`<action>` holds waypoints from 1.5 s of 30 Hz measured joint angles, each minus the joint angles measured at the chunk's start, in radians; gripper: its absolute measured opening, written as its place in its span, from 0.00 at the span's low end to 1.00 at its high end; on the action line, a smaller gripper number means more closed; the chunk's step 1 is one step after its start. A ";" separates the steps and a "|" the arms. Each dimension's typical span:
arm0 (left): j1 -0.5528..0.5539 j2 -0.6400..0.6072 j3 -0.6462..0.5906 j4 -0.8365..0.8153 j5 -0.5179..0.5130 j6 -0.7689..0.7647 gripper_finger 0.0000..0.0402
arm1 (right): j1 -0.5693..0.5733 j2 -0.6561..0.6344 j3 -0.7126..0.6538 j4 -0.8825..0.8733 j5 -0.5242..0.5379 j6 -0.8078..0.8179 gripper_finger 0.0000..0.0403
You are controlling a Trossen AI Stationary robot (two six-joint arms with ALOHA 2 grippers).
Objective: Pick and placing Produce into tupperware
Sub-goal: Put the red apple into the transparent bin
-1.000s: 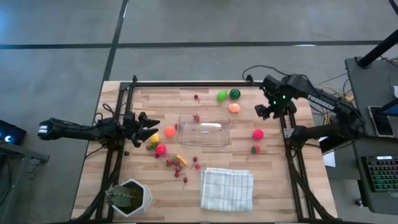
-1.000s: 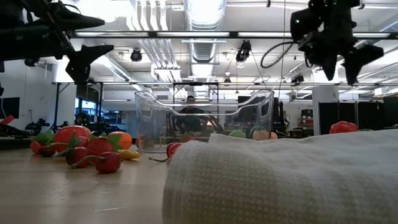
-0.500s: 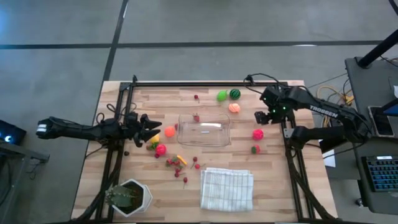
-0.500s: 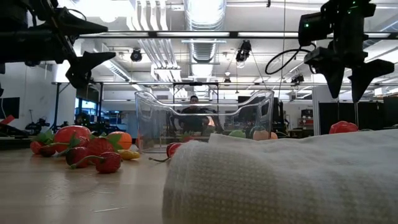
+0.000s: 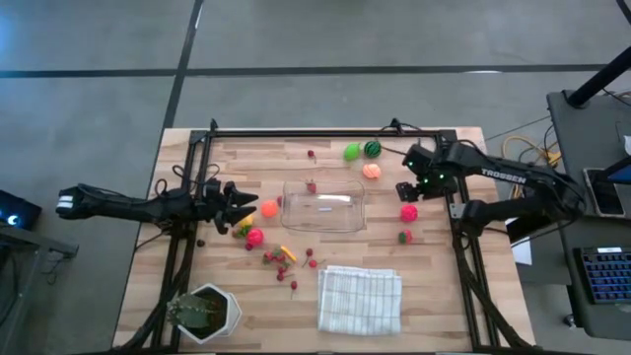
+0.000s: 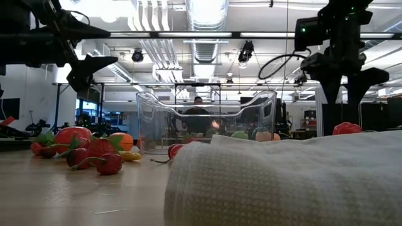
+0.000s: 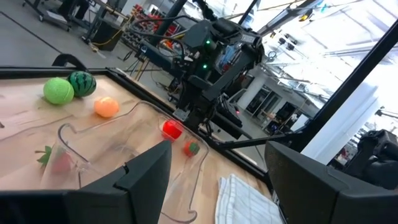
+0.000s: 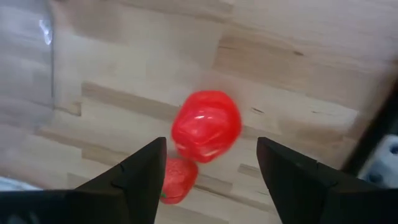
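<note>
The clear tupperware (image 5: 323, 208) sits mid-table, with a small red berry (image 5: 312, 186) at its far wall. Produce lies around it: green (image 5: 351, 152), striped dark green (image 5: 372, 149) and orange (image 5: 372, 171) balls beyond it, and orange (image 5: 269, 208), yellow (image 5: 243, 222) and pink (image 5: 255, 237) pieces with red berries (image 5: 281, 258) to its left. My right gripper (image 5: 406, 189) is open, pointing down, just above the pink-red fruit (image 8: 206, 126), beside a strawberry (image 8: 177, 180). My left gripper (image 5: 248, 201) is open and hovers level left of the tupperware (image 7: 124, 162).
A folded white cloth (image 5: 360, 298) lies at the near edge, filling the low view's foreground (image 6: 282, 182). A potted plant (image 5: 202, 312) stands at the near left corner. A black frame (image 5: 296, 132) rims the table. A person shows far behind the container (image 6: 198, 110).
My right gripper has moved toward the table's near edge and a little left, coming down over the pink-red fruit, and has tipped to point straight down. My left gripper has stayed about where it was. No produce has moved.
</note>
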 joint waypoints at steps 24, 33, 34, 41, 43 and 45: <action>0.000 0.085 0.000 0.008 0.000 0.000 0.61 | 0.244 0.018 -0.049 0.040 0.183 -0.313 0.91; 0.000 0.090 0.000 0.008 0.000 0.000 0.61 | 0.276 0.065 -0.116 0.129 0.106 -0.525 0.91; 0.000 0.089 0.000 0.008 0.000 0.000 0.61 | 0.277 0.074 -0.122 0.142 0.111 -0.525 0.91; 0.000 0.089 0.000 0.008 0.000 0.000 0.61 | 0.276 0.152 -0.133 0.177 0.192 -0.509 0.91; 0.000 0.089 0.000 0.008 0.000 0.000 0.61 | 0.276 0.180 -0.133 0.188 0.191 -0.508 0.91; 0.000 0.089 0.000 0.008 0.000 0.000 0.61 | 0.277 0.212 -0.133 0.193 0.191 -0.495 0.91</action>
